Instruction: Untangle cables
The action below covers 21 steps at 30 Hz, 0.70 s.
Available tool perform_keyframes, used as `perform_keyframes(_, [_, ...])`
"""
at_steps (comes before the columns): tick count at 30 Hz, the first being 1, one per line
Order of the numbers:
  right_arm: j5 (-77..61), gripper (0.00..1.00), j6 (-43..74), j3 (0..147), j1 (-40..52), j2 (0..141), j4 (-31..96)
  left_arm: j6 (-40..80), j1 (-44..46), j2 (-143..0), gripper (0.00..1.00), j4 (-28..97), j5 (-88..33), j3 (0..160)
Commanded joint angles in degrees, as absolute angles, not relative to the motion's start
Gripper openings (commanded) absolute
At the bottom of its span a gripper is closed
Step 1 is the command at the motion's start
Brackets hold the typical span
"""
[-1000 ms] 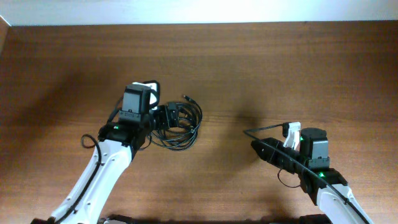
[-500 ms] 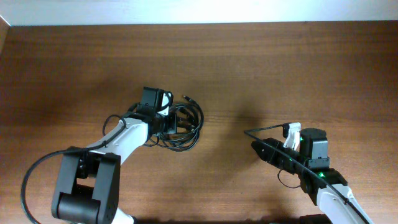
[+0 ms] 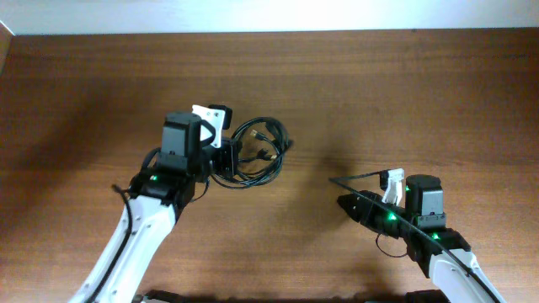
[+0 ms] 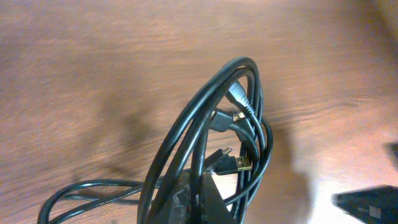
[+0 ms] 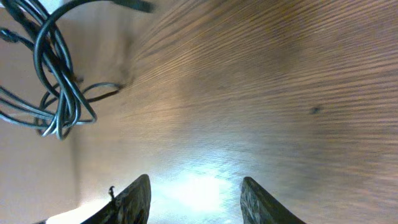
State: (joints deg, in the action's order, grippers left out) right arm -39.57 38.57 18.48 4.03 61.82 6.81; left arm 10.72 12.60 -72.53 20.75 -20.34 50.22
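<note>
The cables (image 3: 259,151) are thin black cords bundled in loops left of the table's middle. My left gripper (image 3: 226,156) is shut on the bundle's left side. In the left wrist view the loops (image 4: 205,118) rise up from the closed jaws at the bottom edge, with gold-tipped plug ends (image 4: 242,164) hanging inside and a few strands in the air at the lower left. My right gripper (image 3: 339,190) hovers at the right, well apart from the bundle. It (image 5: 196,182) stands open over bare wood with nothing between its fingers. Its view has the cables (image 5: 59,93) far off at upper left.
The brown wooden table (image 3: 354,93) runs to a pale wall at the back. Both arm bodies (image 3: 143,219) reach in from the front edge, each with its own thicker black wire.
My left gripper has closed on the cable bundle and drawn it slightly up and to the right, so the loops now stand up. The right arm has stayed put.
</note>
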Motion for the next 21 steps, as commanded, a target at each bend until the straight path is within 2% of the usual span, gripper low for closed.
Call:
perform_keyframes(1, [-47.4, 0.47, 45.6, 18.2, 4.2, 61.9, 4.3, 11.3, 12.6, -67.5, 0.00, 20.4, -31.0, 51.6])
perform_keyframes(4, [-50.2, 0.54, 50.3, 18.2, 9.2, 61.9, -8.3, 14.1, 12.6, -67.5, 0.00, 20.4, -31.7, 51.6])
perform_keyframes(7, [-44.9, 0.56, 52.2, 18.2, 17.7, 61.9, -20.9, 18.9, 12.6, -67.5, 0.00, 20.4, -31.8, 51.6])
perform_keyframes(12, [-22.7, 0.55, 65.1, 18.2, 30.1, 61.9, -23.0, 18.9, 12.7, -67.5, 0.00, 19.6, -38.3, 51.6])
perform_keyframes(16, [-10.9, 0.55, 66.8, 18.2, 34.9, 61.9, -24.1, 22.0, 12.7, -67.5, 0.00, 17.6, -47.5, 51.6])
perform_keyframes(18, [-7.7, 0.45, 66.7, 18.2, 34.9, 61.9, -24.7, 22.7, 12.7, -67.5, 0.00, 15.3, -53.6, 51.6])
perform_keyframes(21, [-4.0, 0.08, 66.3, 18.2, 34.9, 62.5, -22.9, 22.3, 12.3, -67.5, 0.00, 14.6, -54.7, 51.6])
